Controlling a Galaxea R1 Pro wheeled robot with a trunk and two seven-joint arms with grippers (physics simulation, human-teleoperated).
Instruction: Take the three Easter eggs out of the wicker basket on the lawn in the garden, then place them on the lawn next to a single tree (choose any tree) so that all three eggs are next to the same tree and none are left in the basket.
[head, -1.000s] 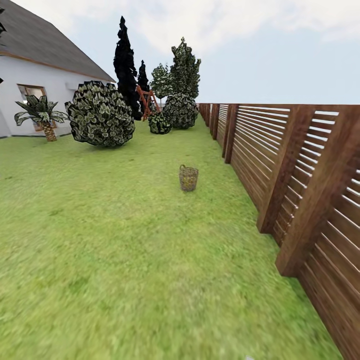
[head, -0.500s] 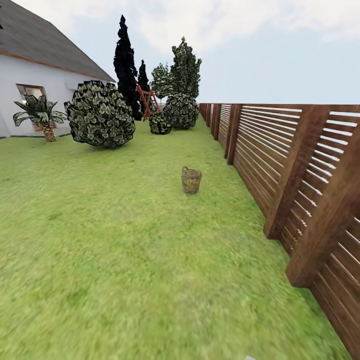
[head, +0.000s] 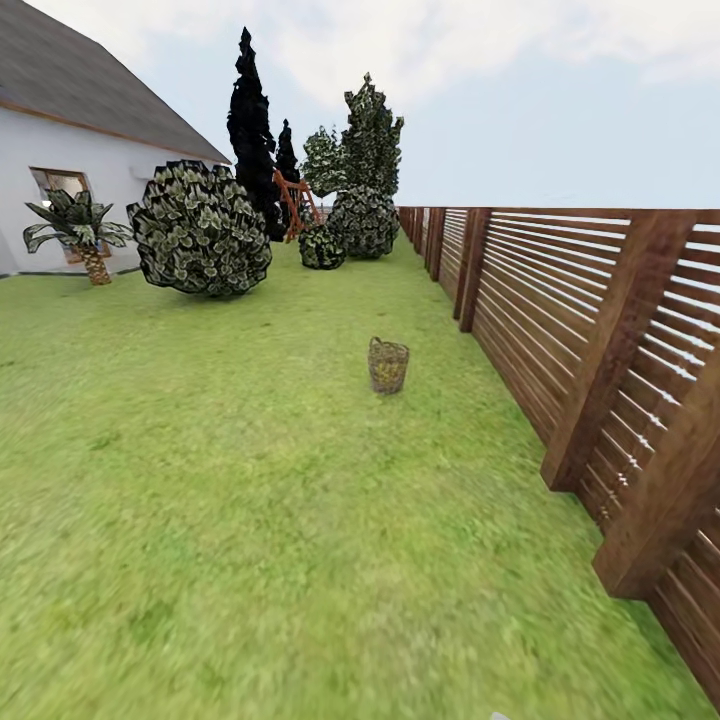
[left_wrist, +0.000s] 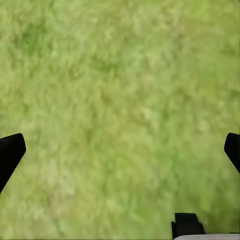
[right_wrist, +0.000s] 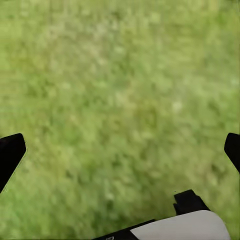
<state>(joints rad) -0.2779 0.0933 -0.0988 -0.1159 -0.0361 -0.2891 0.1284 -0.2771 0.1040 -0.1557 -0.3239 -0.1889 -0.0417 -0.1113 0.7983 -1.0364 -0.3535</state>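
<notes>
The lawn (head: 250, 500) runs ahead beside the fence (head: 600, 330). The basket (head: 388, 365) stands mid-lawn, well apart from the robot: drive straight, stop just beside it. Both grippers (left_wrist: 120, 150) (right_wrist: 120, 150) hang wide open, holding nothing, above grass.

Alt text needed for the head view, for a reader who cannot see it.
A small tan woven wicker basket stands alone on a wide mottled green lawn, near a brown slatted wooden fence running along the right. Farther back are round leafy shrubs, a short palm, tall trees and a white house.
</notes>
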